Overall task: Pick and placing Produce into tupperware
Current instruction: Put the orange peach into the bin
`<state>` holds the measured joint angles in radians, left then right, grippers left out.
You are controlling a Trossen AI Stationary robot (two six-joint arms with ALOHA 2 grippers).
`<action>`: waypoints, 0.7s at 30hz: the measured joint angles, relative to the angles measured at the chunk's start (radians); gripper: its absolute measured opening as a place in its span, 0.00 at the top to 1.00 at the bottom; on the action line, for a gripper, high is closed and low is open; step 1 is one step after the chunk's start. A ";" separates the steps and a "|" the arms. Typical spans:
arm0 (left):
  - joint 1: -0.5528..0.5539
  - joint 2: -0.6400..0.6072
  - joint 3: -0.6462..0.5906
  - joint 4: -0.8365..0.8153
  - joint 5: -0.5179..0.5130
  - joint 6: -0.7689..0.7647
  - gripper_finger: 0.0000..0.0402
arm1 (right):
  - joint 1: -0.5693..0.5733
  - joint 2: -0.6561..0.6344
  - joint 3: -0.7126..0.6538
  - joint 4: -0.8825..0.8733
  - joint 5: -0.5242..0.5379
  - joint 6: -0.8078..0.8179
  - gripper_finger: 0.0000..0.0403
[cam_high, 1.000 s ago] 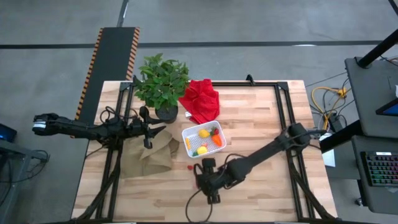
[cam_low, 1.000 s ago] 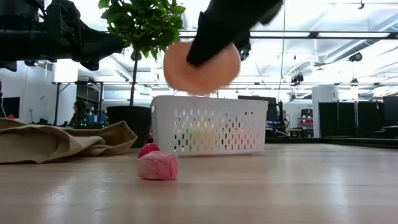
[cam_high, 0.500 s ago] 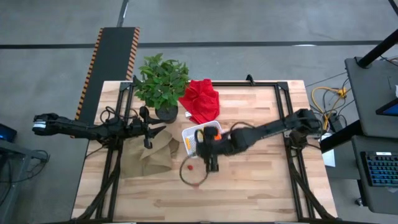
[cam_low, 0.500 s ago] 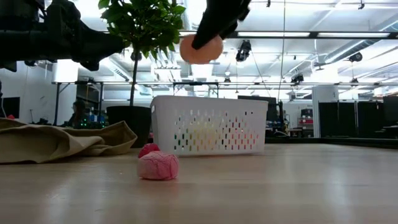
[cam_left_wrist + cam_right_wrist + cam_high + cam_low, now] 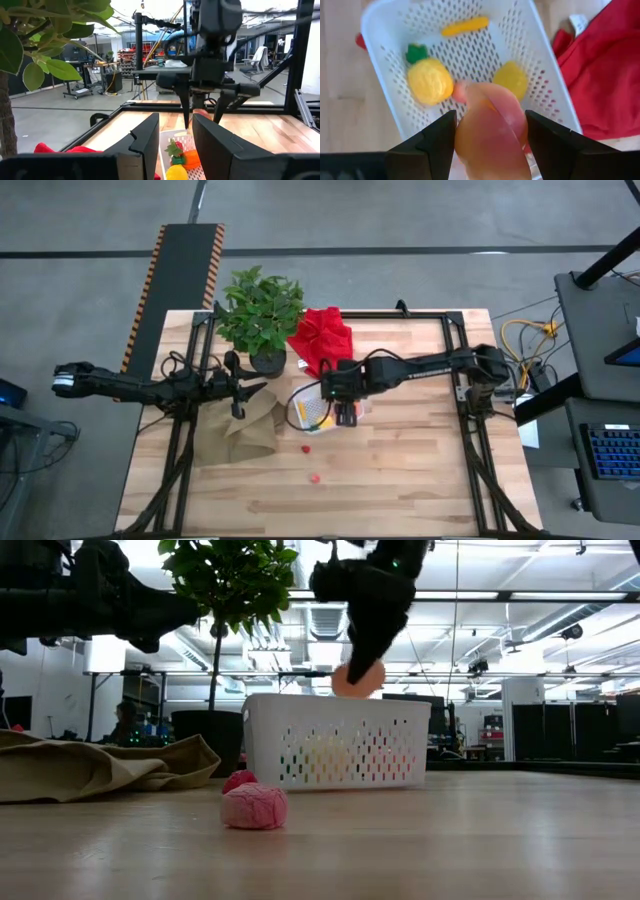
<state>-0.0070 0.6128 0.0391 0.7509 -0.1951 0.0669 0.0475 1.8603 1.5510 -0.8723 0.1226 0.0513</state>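
Peach release over tupperware
My right gripper [image 5: 490,137] clamps the peach [image 5: 492,127] above the tupperware [image 5: 547,90]; I should lower, centre, then release.

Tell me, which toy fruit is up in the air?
The peach, pinched in the right gripper above the white basket; the others lie inside it or on the table.

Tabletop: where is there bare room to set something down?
Bare wood fills the table right of the white container and along the near edge, past two red berries. The far-left side is crowded: plant, red cloth, paper bag.
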 joint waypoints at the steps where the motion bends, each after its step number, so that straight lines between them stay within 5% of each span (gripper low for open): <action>1: 0.000 0.000 0.000 0.001 0.000 0.001 0.74 | 0.000 0.000 -0.012 0.000 -0.001 -0.001 0.46; 14: 0.000 0.000 0.000 0.002 0.000 -0.002 0.74 | -0.007 0.001 -0.104 0.056 -0.002 0.031 0.46; 21: 0.000 0.000 0.000 0.002 0.000 -0.002 0.74 | -0.007 -0.001 -0.105 0.063 -0.022 0.060 0.32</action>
<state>-0.0067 0.6128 0.0391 0.7527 -0.1951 0.0646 0.0406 1.8591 1.4460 -0.8097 0.1002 0.1118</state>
